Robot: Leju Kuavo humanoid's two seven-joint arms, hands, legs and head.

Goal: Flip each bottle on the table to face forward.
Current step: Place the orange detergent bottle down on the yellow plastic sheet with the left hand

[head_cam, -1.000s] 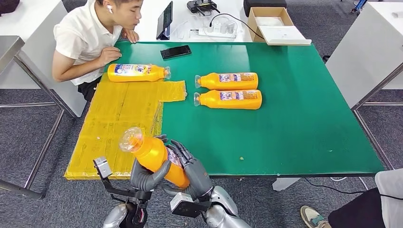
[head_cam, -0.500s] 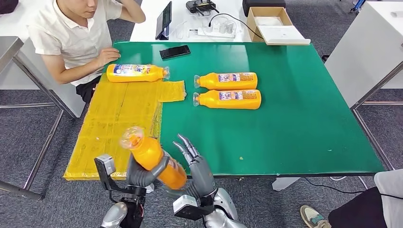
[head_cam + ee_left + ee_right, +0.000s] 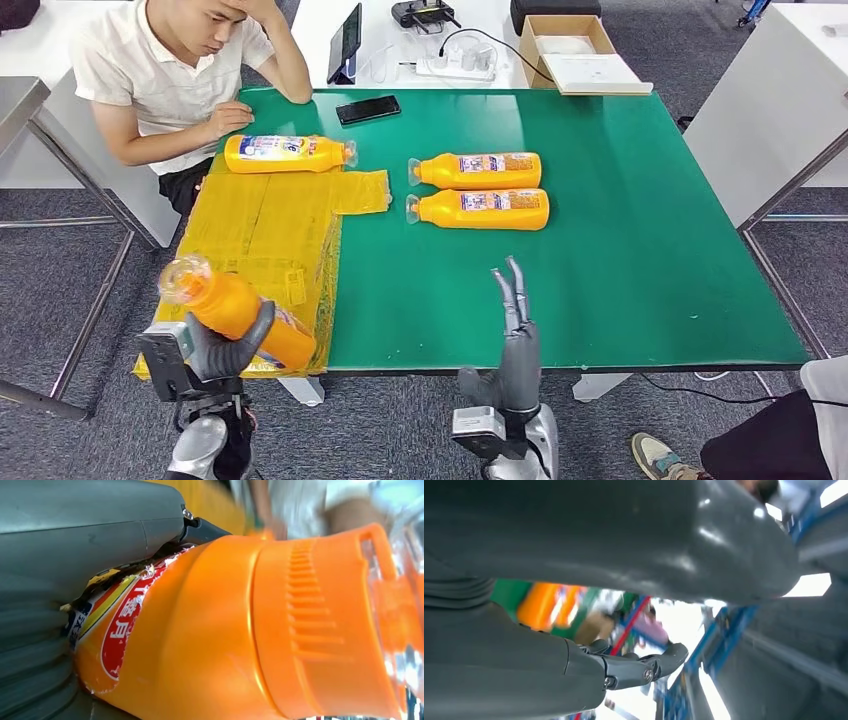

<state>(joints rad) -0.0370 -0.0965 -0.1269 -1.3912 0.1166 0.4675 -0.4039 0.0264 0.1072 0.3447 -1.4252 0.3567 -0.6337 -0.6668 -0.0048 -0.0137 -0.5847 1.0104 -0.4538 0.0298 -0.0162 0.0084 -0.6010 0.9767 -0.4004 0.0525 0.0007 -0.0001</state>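
Observation:
My left hand [image 3: 228,347] grips an orange bottle [image 3: 238,311] with a clear cap, tilted, over the near left corner of the yellow mat [image 3: 262,250]. Close up, the orange bottle [image 3: 240,630] shows a torn red label under my left hand [image 3: 75,545]. My right hand [image 3: 517,335] stands at the table's front edge, fingers straight up and apart, holding nothing. Its grey thumb and fingers [image 3: 624,670] show in the right wrist view. A bottle [image 3: 288,153] lies at the mat's far end, label up. Two more bottles [image 3: 476,170] [image 3: 478,209] lie side by side on the green table [image 3: 620,250].
A person in a white shirt [image 3: 170,70] sits at the far left corner, one hand resting by the mat. A black phone [image 3: 369,109] lies at the table's far edge. A tablet, cables and a cardboard box [image 3: 572,50] sit on the white desk behind.
My left hand has carried the bottle to the left, away from my right hand. The right hand let go, moved right and straightened its fingers upward. The person propped his head on one hand.

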